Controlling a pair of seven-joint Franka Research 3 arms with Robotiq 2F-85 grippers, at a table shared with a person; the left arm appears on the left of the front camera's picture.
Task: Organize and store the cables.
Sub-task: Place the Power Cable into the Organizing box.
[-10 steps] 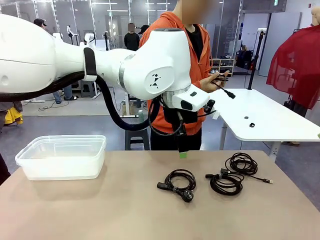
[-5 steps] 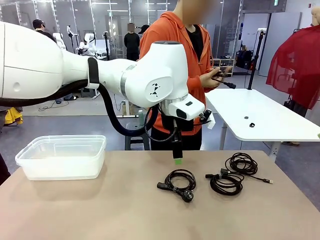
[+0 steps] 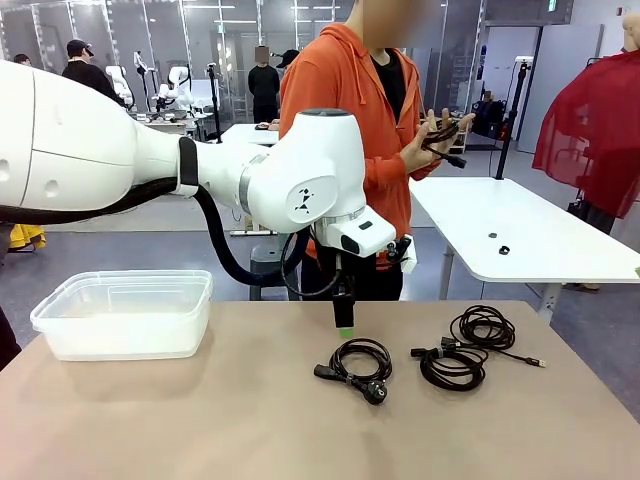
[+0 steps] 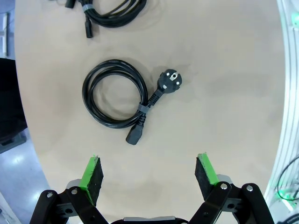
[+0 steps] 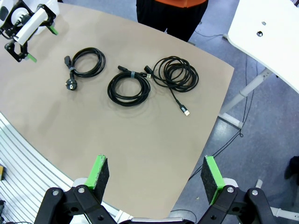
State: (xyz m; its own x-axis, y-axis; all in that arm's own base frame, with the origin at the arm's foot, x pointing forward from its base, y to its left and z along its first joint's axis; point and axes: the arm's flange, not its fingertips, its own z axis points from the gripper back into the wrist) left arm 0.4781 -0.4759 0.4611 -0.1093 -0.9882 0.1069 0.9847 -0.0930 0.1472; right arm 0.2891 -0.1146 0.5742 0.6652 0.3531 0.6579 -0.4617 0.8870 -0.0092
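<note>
The left claw (image 4: 149, 173) is held wide open above the surface (image 4: 233, 102), with nothing between its green pads. The plug cable (image 4: 142, 108) is seen just ahead of the fingertips, coiled, tied and lying flat, with bare surface left all round it. A second coil (image 4: 112, 14) is laid farther ahead, well apart. The surface's curved edge runs close beside one finger, floor beyond. The right claw (image 5: 156, 179) is likewise spread open and empty, held high by the surface's rim. Well ahead of it, a thin coil (image 5: 176, 72) is probably touching the second coil. A clear tub (image 3: 120, 285) is set far to the left claw's side.
</note>
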